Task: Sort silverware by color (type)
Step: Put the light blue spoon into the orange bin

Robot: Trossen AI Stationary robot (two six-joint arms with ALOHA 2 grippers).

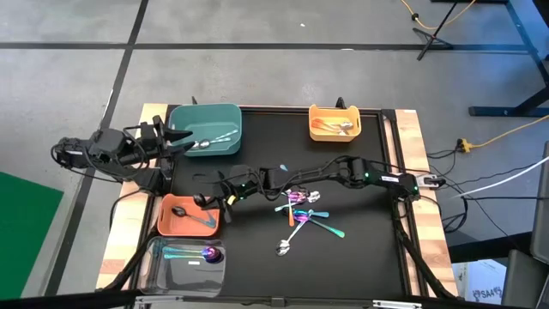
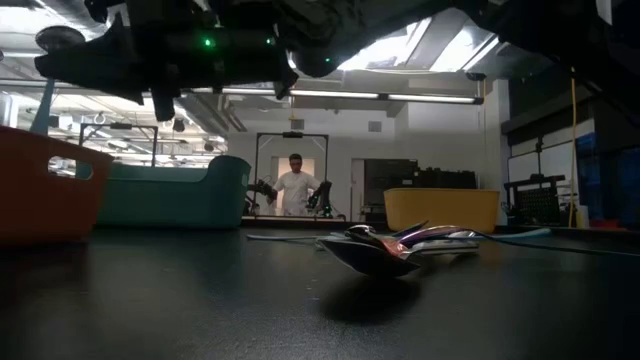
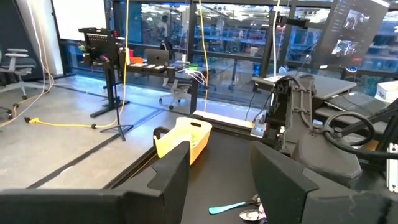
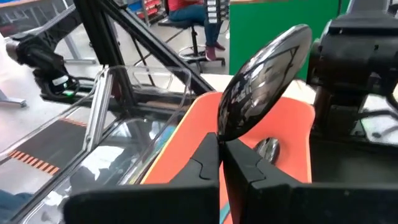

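The left pincer (image 1: 184, 140) hangs over the near edge of the teal bin (image 1: 225, 113), its fingers spread and empty. The right pincer (image 1: 208, 200) is pressed together on the handle of a black spoon (image 4: 264, 81), bowl upward, just above the orange bin (image 1: 171, 225) that already has a black spoon (image 1: 190, 214) in it. Behind this pincer, a pile of loose spoons (image 1: 302, 215) lies on the worktop (image 1: 360, 257). The grip looks thin, right below the bowl. If the spoon swings or is let go too soon, it could hit the bin's rim and land outside, or slide into the clear bin (image 1: 163, 268) next to it.
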